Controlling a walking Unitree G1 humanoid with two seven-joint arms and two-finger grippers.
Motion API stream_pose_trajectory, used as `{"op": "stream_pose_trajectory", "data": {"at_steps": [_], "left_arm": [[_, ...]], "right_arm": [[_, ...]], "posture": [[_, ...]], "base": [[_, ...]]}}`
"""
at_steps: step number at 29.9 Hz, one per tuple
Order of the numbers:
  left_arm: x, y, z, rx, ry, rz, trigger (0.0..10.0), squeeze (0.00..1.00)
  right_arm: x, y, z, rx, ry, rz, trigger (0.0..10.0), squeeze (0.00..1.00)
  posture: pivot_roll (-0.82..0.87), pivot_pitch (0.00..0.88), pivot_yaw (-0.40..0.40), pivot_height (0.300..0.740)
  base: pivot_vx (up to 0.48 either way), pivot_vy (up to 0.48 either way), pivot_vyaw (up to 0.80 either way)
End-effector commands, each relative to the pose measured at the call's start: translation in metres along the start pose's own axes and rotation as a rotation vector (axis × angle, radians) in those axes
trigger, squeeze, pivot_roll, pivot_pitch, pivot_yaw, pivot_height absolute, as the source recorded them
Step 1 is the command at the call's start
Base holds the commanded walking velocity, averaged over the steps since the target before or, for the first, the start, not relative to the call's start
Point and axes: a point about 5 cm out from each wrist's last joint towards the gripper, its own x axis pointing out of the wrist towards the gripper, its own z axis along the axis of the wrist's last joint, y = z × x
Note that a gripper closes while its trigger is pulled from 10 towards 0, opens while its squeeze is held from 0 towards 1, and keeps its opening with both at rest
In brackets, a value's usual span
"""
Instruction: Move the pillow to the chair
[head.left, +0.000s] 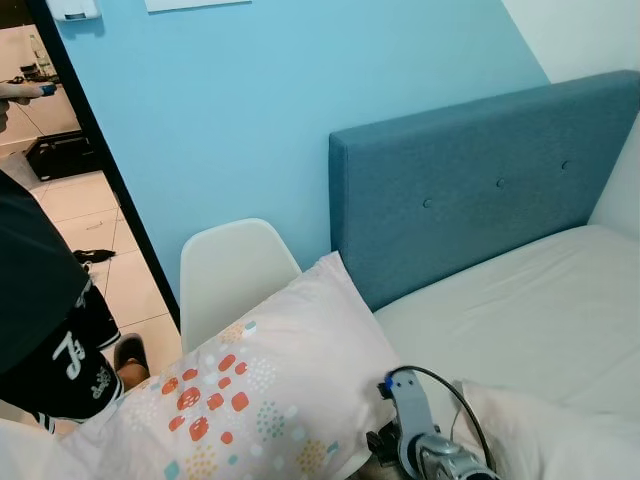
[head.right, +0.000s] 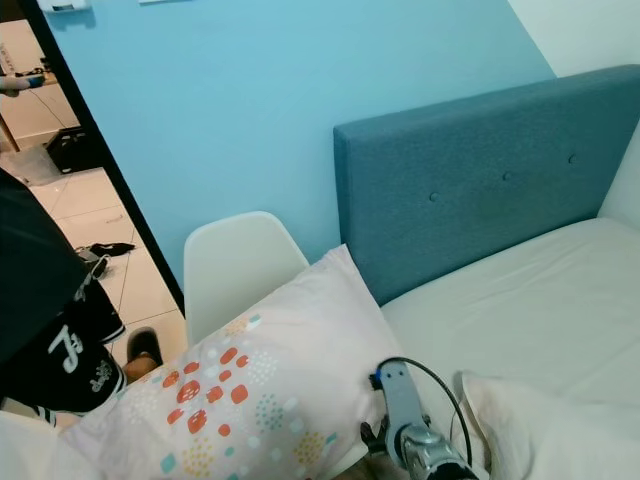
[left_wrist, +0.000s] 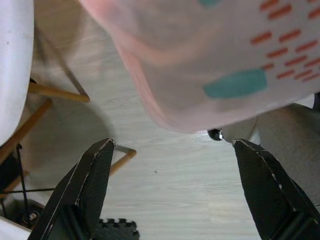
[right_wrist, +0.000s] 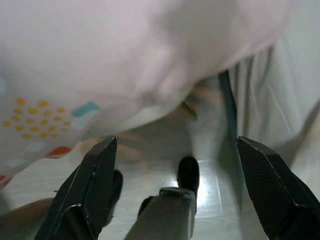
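Both end effectors, left (left_wrist: 172, 192) and right (right_wrist: 177, 192), gape wide beneath the pillow (head.left: 270, 390), pinching nothing — it seems to rest on the chair. The pillow lies on the white chair (head.left: 232, 272), near the bed (head.left: 520, 310). Soft, light and floppy, it likely carries best supported from underneath at both ends.

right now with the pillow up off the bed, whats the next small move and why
Probably draw the open grippers back and leave the pillow on the white chair. It rests on the chair beside the bed, the chair's seat lies beneath it, and both grippers' fingers are spread open beneath it.
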Motion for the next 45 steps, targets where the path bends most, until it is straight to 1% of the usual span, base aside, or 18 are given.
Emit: {"op": "stream_pose_trajectory", "data": {"at_steps": [1, 2, 3, 6, 7, 9, 11, 18, 23, 26, 27, 28, 31, 33, 34, 42, 44, 45], "left_arm": [[0.000, 0.003, -0.004, 0.029, 0.008, 0.004, 10.0, 0.00], [0.000, 0.003, -0.005, 0.038, 0.009, 0.003, 10.0, 0.00], [0.000, 0.003, -0.005, 0.038, 0.009, 0.003, 10.0, 0.00], [0.000, -0.007, -0.003, 0.074, 0.001, -0.010, 10.0, 0.00], [0.000, -0.007, -0.003, 0.074, 0.001, -0.010, 10.0, 0.00], [0.000, -0.013, -0.001, 0.072, -0.005, -0.017, 10.0, 0.00], [0.000, -0.017, -0.002, 0.075, -0.005, -0.021, 10.0, 0.00], [-0.001, -0.013, -0.011, 0.076, 0.016, -0.011, 10.0, 0.00], [-0.001, -0.009, -0.012, 0.068, 0.015, -0.005, 10.0, 0.00], [-0.001, -0.010, -0.011, 0.066, 0.012, -0.005, 10.0, 0.00], [-0.001, -0.011, -0.009, 0.067, 0.010, -0.005, 10.0, 0.00], [-0.001, -0.011, -0.009, 0.067, 0.010, -0.005, 10.0, 0.00], [0.000, -0.017, -0.005, 0.070, 0.001, -0.010, 10.0, 0.00], [0.000, -0.019, -0.004, 0.070, -0.002, -0.012, 10.0, 0.00], [0.000, -0.025, 0.000, 0.069, -0.008, -0.017, 10.0, 0.00], [0.000, -0.034, 0.006, 0.069, -0.017, -0.025, 10.0, 0.00], [-0.001, -0.034, 0.005, 0.069, -0.016, -0.025, 10.0, 0.00], [0.000, -0.033, 0.006, 0.069, -0.015, -0.024, 10.0, 0.00]], "right_arm": [[0.000, 0.002, -0.010, -0.018, 0.018, -0.015, 10.0, 0.00], [-0.001, 0.001, -0.017, -0.022, 0.036, -0.028, 10.0, 0.00], [-0.001, 0.001, -0.017, -0.022, 0.036, -0.028, 10.0, 0.00], [-0.003, -0.001, -0.034, 0.027, 0.062, -0.045, 10.0, 0.00], [-0.003, -0.001, -0.034, 0.027, 0.062, -0.045, 10.0, 0.00], [-0.003, 0.002, -0.036, 0.029, 0.053, -0.021, 10.0, 0.00], [-0.003, 0.002, -0.037, -0.004, 0.056, -0.014, 10.0, 0.00], [-0.008, -0.005, -0.059, -0.023, 0.119, -0.043, 10.0, 0.00], [-0.010, -0.008, -0.065, -0.022, 0.130, -0.050, 10.0, 0.00], [-0.011, -0.011, -0.066, -0.021, 0.132, -0.053, 10.0, 0.00], [-0.012, -0.016, -0.068, -0.020, 0.133, -0.058, 10.0, 0.00], [-0.012, -0.016, -0.068, -0.020, 0.133, -0.058, 10.0, 0.00], [-0.016, -0.028, -0.072, -0.020, 0.136, -0.069, 10.0, 0.00], [-0.017, -0.030, -0.073, -0.020, 0.137, -0.071, 10.0, 0.00], [-0.019, -0.035, -0.074, -0.021, 0.138, -0.075, 10.0, 0.00], [-0.020, -0.039, -0.075, -0.024, 0.139, -0.075, 10.0, 0.00], [-0.019, -0.037, -0.074, -0.025, 0.138, -0.075, 10.0, 0.00], [-0.018, -0.033, -0.072, -0.025, 0.131, -0.071, 10.0, 0.00]], "posture": [[-0.12, 0.000, 0.048, 0.740], [-0.12, 0.000, 0.047, 0.740], [-0.12, 0.000, 0.047, 0.740], [-0.11, 0.000, 0.039, 0.740], [-0.11, 0.000, 0.039, 0.740], [-0.11, 0.000, 0.039, 0.740], [-0.11, 0.000, 0.040, 0.740], [-0.12, 0.005, 0.038, 0.740], [-0.12, 0.008, 0.038, 0.740], [-0.12, 0.008, 0.038, 0.740], [-0.12, 0.007, 0.040, 0.740], [-0.12, 0.007, 0.040, 0.740], [-0.12, 0.006, 0.039, 0.740], [-0.12, 0.006, 0.039, 0.740], [-0.12, 0.006, 0.039, 0.740], [-0.12, 0.004, 0.040, 0.740], [-0.12, 0.004, 0.041, 0.740], [-0.12, 0.004, 0.041, 0.740]], "base": [[-0.326, 0.000, 0.00], [-0.326, 0.000, 0.00], [-0.326, 0.000, 0.00], [-0.328, 0.000, 0.00], [-0.330, 0.000, 0.00], [-0.326, 0.000, 0.00], [-0.330, 0.000, 0.00], [-0.339, 0.000, 0.00], [-0.343, 0.000, 0.00], [-0.360, 0.000, 0.00], [-0.375, 0.000, 0.00], [-0.375, 0.000, 0.00], [-0.370, 0.000, 0.00], [-0.375, 0.000, 0.00], [-0.379, 0.000, 0.00], [-0.377, 0.000, 0.00], [-0.379, 0.000, 0.00], [-0.379, 0.000, 0.00]]}}
